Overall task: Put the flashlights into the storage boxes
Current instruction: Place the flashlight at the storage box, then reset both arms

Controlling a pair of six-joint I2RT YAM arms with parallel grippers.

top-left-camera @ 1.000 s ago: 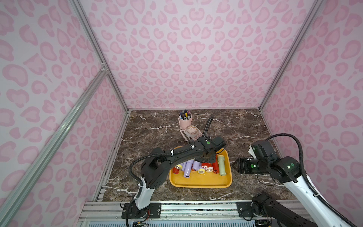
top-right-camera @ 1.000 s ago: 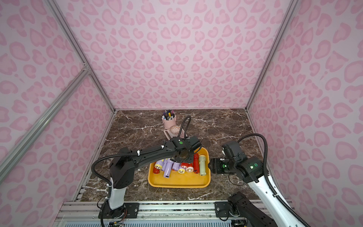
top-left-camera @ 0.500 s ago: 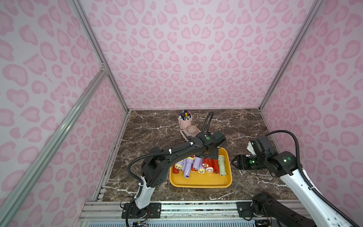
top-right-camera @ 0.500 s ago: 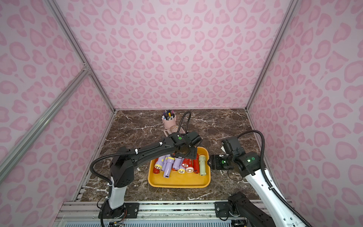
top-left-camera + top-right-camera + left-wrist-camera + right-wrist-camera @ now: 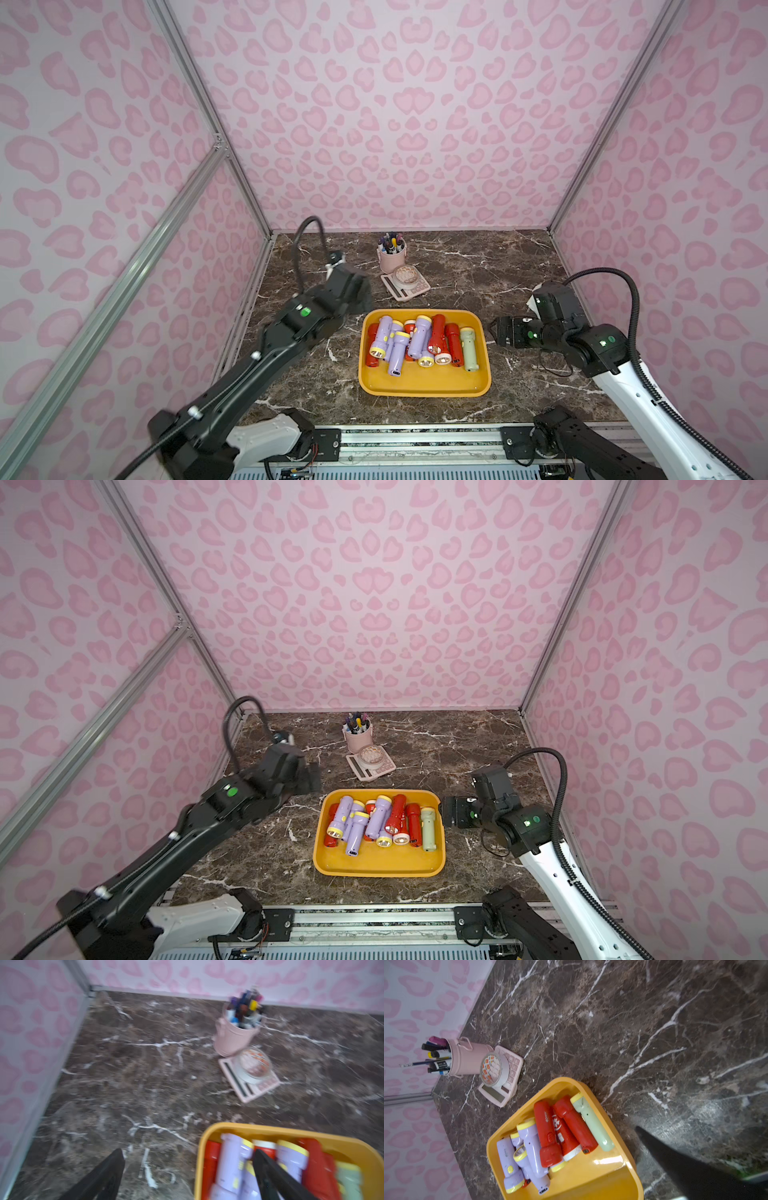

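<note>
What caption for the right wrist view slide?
Yellow tray of lilac, red and green flashlights; pink calculator and pen cup nearby.

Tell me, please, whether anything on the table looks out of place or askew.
Nothing serious: the flashlights lie jumbled in the yellow tray, one lilac flashlight slanted atop others. A patterned tape roll sits oddly on the pink calculator.

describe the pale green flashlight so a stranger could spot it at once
Find the yellow tray on the dark marble table. In its row of flashlights, the pale green flashlight lies at the end nearest the right arm. It is the only green one; next to it lies a red flashlight.
</note>
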